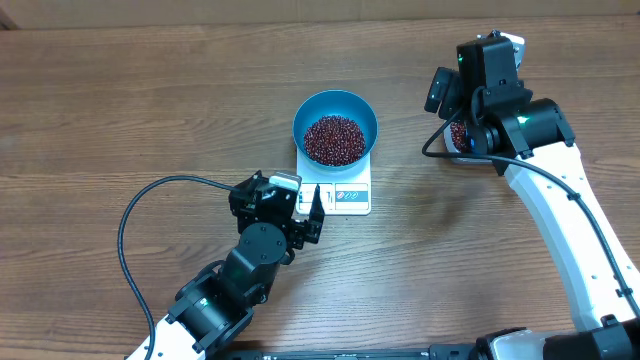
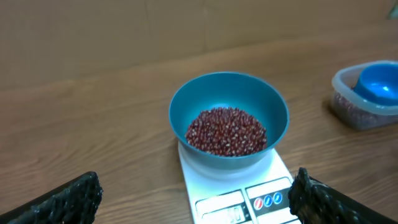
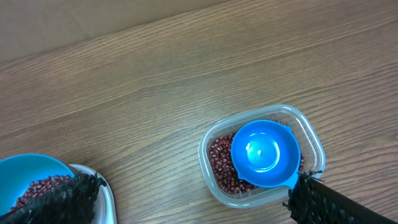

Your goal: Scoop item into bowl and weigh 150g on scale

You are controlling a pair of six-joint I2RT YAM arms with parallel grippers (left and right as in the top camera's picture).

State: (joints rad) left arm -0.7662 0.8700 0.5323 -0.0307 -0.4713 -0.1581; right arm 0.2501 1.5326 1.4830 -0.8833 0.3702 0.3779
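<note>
- Left gripper point(image 2: 196, 202): jaws stood wide apart, nothing between them. It hung high at the front edge of the scale point(image 2: 267, 186), with the display window and buttons between and just ahead of its fingers. Probably parked there so its wrist camera faced the readout.
- Bowl point(image 2: 230, 93): sat square on the scale, directly ahead of the left gripper and clear of both fingers. Upright, centred on the platform so its load would register.
- Beans point(image 2: 226, 129): a shallow heap covered the bowl floor, well under the rim. Readout too small to read; whether the target weight was met, cannot tell.
- Right gripper point(image 3: 193, 196): jaws wide apart, empty, hovering above the counter point(image 3: 124, 74).
- Tub point(image 3: 314, 146): below the right gripper, toward its right finger, more beans inside.
- Scoop point(image 3: 264, 152): rested cup-up on the tub's beans, beside the right finger, not held. Judged within easy reach for another scoop.
</note>
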